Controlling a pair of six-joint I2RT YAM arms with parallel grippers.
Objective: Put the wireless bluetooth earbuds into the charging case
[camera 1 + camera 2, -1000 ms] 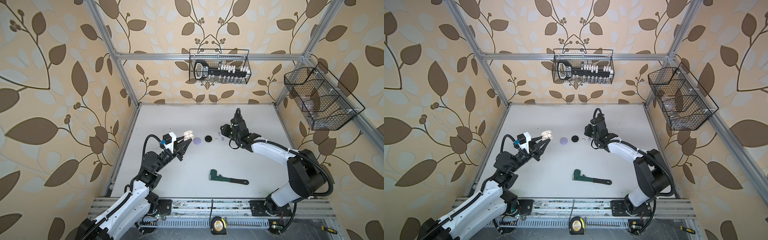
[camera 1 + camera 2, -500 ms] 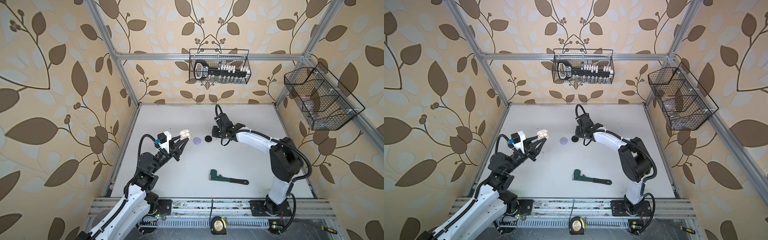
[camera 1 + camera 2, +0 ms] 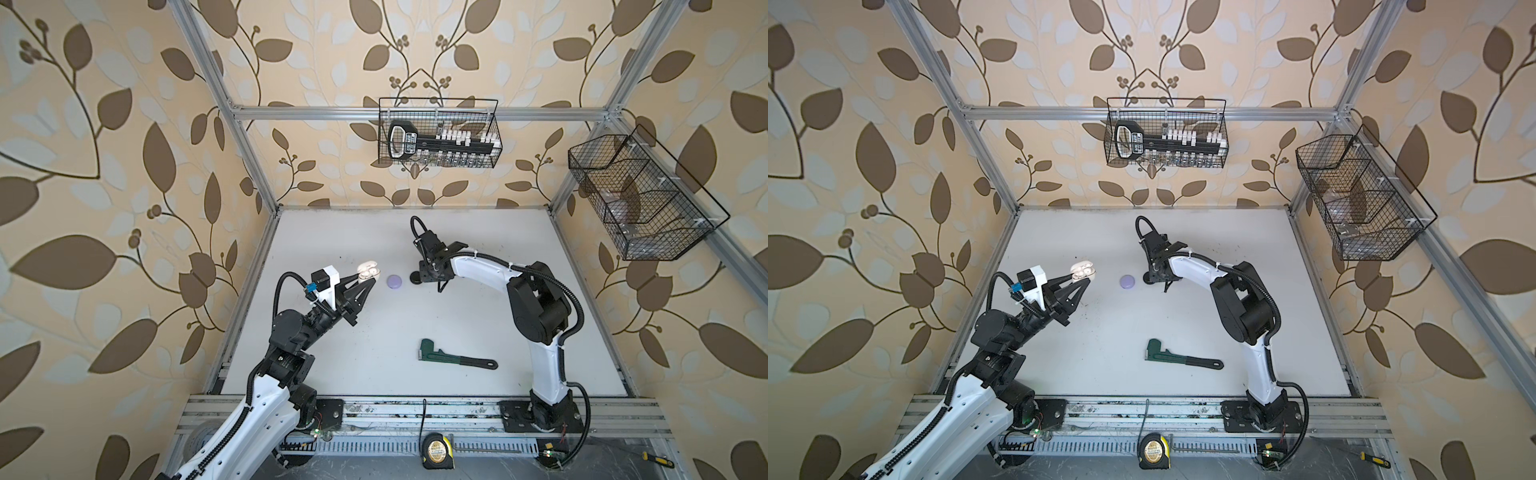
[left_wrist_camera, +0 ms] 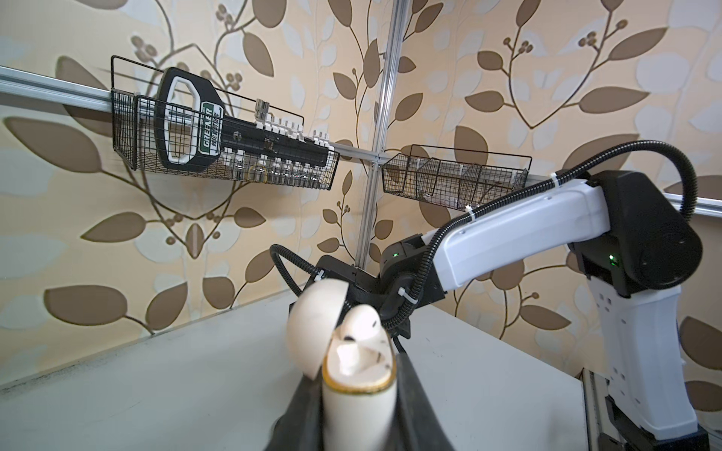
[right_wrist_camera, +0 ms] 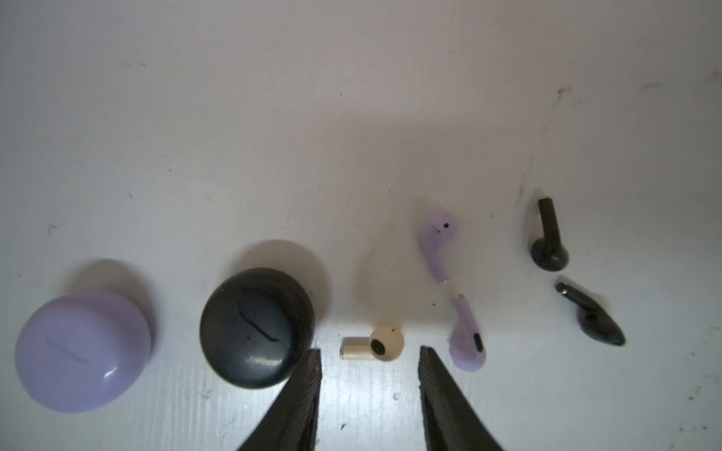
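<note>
My left gripper [image 3: 365,281] is shut on a white charging case [image 4: 357,394], held above the table at the left with its lid [image 4: 312,324] open. One white earbud [image 4: 361,322] sits inside it. My right gripper [image 5: 370,351] is open and points down over a second white earbud [image 5: 373,345] lying on the table between its fingers, untouched. Beside it lie a shut black case [image 5: 256,328], a shut lavender case [image 5: 82,351], two lavender earbuds [image 5: 437,246] [image 5: 467,339] and two black earbuds [image 5: 549,242] [image 5: 594,318]. In both top views the right gripper [image 3: 1165,284] hides these earbuds.
A green pipe wrench [image 3: 453,358] lies on the table towards the front. Two wire baskets hang on the walls, one with a socket set [image 3: 438,139] at the back and one [image 3: 640,199] at the right. A tape measure [image 3: 435,448] sits on the front rail.
The right arm has swung left to a spot beside the black case and its jaws have widened. The left gripper, still holding the white case, has shifted slightly left.
</note>
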